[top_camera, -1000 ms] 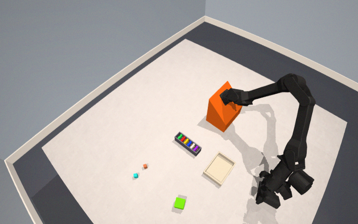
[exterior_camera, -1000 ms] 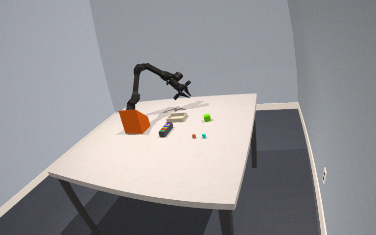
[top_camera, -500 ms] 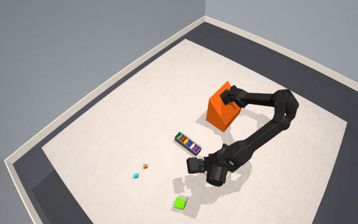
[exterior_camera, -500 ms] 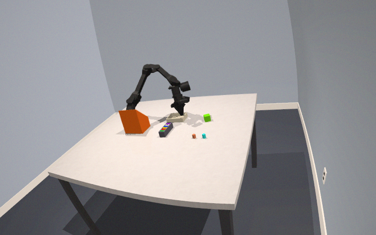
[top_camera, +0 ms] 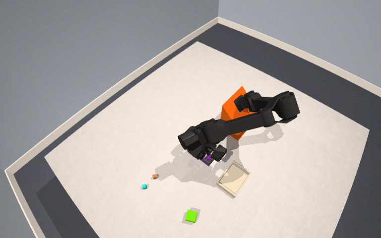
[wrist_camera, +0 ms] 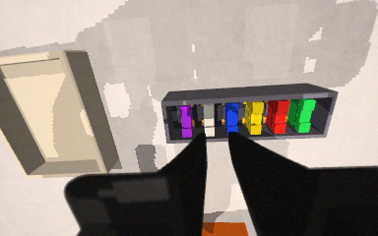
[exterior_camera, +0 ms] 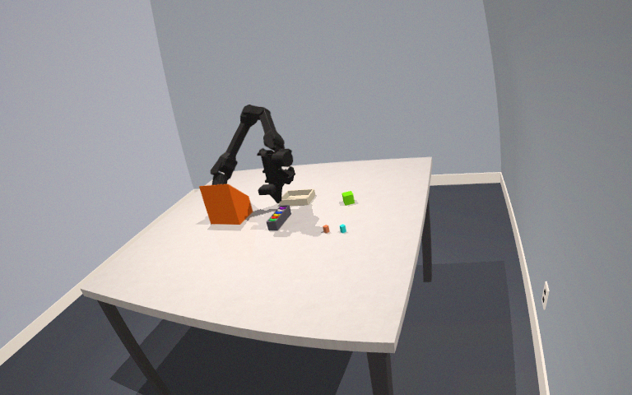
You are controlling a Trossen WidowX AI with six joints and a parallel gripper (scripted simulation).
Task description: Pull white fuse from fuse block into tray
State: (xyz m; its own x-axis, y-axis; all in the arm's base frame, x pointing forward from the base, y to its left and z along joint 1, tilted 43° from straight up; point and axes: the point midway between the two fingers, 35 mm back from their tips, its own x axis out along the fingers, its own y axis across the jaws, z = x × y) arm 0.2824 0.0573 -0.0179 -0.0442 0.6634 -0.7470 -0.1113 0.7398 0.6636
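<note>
The white fuse (wrist_camera: 210, 129) stands in the dark fuse block (wrist_camera: 246, 92) (exterior_camera: 272, 225) (top_camera: 208, 163), between the purple fuse (wrist_camera: 186, 123) (top_camera: 208, 157) and the blue fuse (wrist_camera: 231, 120). My gripper (wrist_camera: 217, 138) (exterior_camera: 279, 200) is open by a narrow gap, with nothing between the fingertips. It points down above the block near its purple end. In the wrist view the gap lies at the block's lower edge, between the white and blue fuses. The cream tray (wrist_camera: 91, 98) (top_camera: 225, 190) (exterior_camera: 296, 202) is empty. In the top view the arm hides most of the block.
Yellow (wrist_camera: 254, 120), red (wrist_camera: 279, 120) and green (wrist_camera: 302, 118) fuses fill the block's other side. A large orange block (top_camera: 230, 107) (exterior_camera: 223, 205) stands near the arm's base. A green cube (top_camera: 191, 215) (exterior_camera: 348, 198), a small orange piece (top_camera: 154, 176) (exterior_camera: 325, 228) and a cyan piece (top_camera: 144, 186) (exterior_camera: 342, 228) lie farther out.
</note>
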